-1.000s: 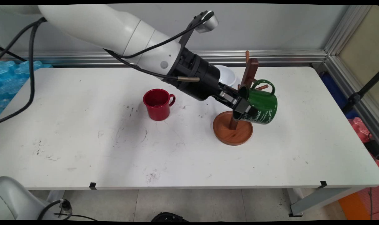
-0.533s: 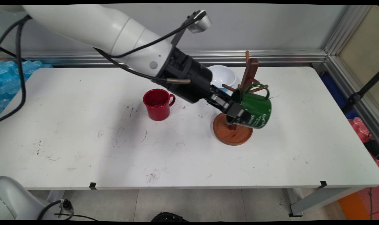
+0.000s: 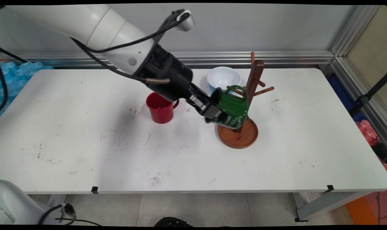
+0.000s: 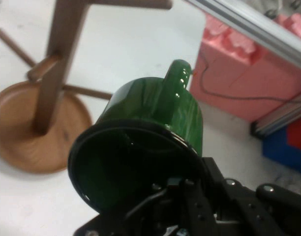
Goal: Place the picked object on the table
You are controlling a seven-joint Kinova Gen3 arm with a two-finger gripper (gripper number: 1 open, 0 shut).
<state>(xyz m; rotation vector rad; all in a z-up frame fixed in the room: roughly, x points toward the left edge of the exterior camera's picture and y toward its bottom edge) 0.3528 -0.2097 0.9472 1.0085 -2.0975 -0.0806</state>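
item: gripper (image 3: pixel 212 112), black, two-finger, on a white arm entering from the upper left. state: clamped on the rim of the green mug (image 3: pixel 231 110), one finger inside the mouth and one outside.

item: green mug, glossy, white lettering on its side. position: held off the table, tipped on its side, mouth toward the hand and base pointing away to the right. handle uppermost, close to a left-hand peg of the mug tree (image 3: pixel 249 92); whether the handle touches the peg cannot be told. the mug body hangs over the left part of the tree's round base. in the hand view the mug (image 4: pixel 150 147) fills the centre directly ahead of the gripper (image 4: pixel 165 196), dark interior facing the camera, handle at top.

item: mug tree, brown wood, upright post with pegs, round dished base, standing on the white table (image 3: pixel 85 153), just right of the mug.

item: red mug (image 3: pixel 161 107), upright, left of the gripper, partly behind the wrist.

item: white bowl (image 3: pixel 223 78), blue outside, behind the green mug, near the tree.
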